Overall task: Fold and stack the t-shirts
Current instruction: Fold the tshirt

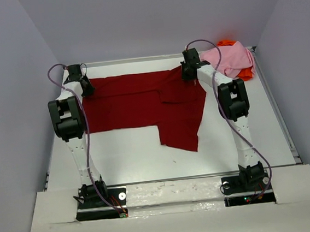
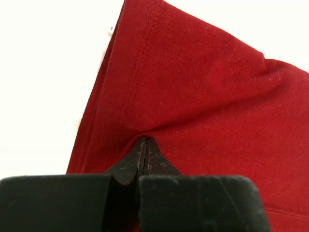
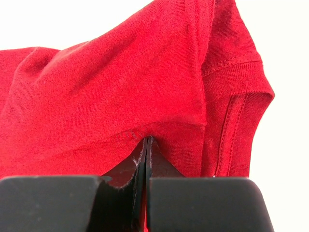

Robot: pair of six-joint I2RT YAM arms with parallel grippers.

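The left end effector (image 2: 143, 145) is clamped on a fold of the red shirt (image 1: 137, 104) at its far left edge. The right end effector (image 3: 146, 142) pinches the same shirt at its far right edge. The shirt lies spread across the white surface (image 1: 137, 156), one flap reaching toward the arms. The pink shirt (image 1: 229, 59) is bunched on the orange shirt (image 1: 245, 75) in the far right corner.

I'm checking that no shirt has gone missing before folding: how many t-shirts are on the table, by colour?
dark red t-shirt: 1
light pink t-shirt: 1
orange t-shirt: 1
Total: 3
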